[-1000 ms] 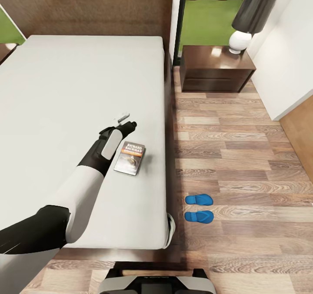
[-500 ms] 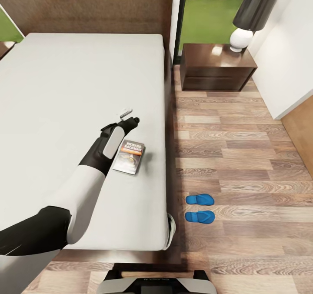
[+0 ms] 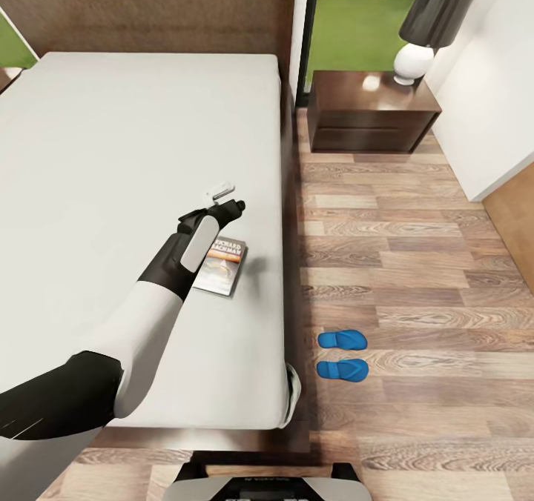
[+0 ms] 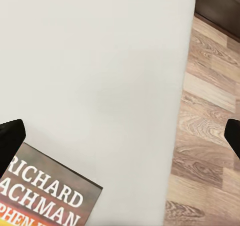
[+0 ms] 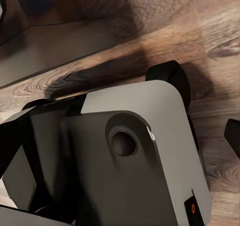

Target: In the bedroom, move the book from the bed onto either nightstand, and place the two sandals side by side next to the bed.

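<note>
The book (image 3: 222, 265) lies flat on the bed (image 3: 111, 153), on the pale mattress close to its right-hand edge and about halfway between the headboard and the foot; its dark cover with the orange band faces up, and the left wrist covers its far-left part in the head view. The left gripper (image 3: 225, 197) hangs above the mattress just past the book's far edge, toward the headboard, empty. In the left wrist view its two dark fingertips (image 4: 10, 138) sit at opposite sides of the picture, spread wide apart, with bare mattress between them and the book's (image 4: 47, 196) white lettering at one corner; the wood floor (image 4: 205, 151) runs along the mattress edge there. The two sandals (image 3: 342, 354) lie on the plank floor beside the bed's right side near its foot corner, side by side, parallel and just apart. A nightstand (image 3: 371, 112) stands against the far wall at the bed's right, by the headboard, with a lamp (image 3: 434, 23) on its top near the right rear corner. The right wrist view looks down on the robot's grey base (image 5: 125, 156) over the planks; a dark fingertip shows at one edge, but whether the right gripper's fingers are apart or together I cannot tell.
</note>
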